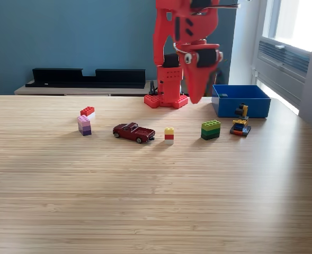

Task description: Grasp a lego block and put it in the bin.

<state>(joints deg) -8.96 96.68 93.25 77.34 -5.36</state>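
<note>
A wooden table (156, 201) fills the lower two thirds of the frame. The red arm (172, 53) rises at upper centre, its gripper (196, 94) pointing down above the tabletop, blurred; I cannot tell whether the jaws are apart or together. The bin (240, 100) sits at centre right. Along the middle lie a dark red toy car (133, 132), a green block stack (211, 129), a multicoloured block cluster (241, 125), a pink-purple stack (84, 125), a yellow-red-white stack (169, 135) and a red-white block (87, 111).

Open tabletop before the toy car (133, 132); blocks (211, 129) near the bin (240, 100)
</note>
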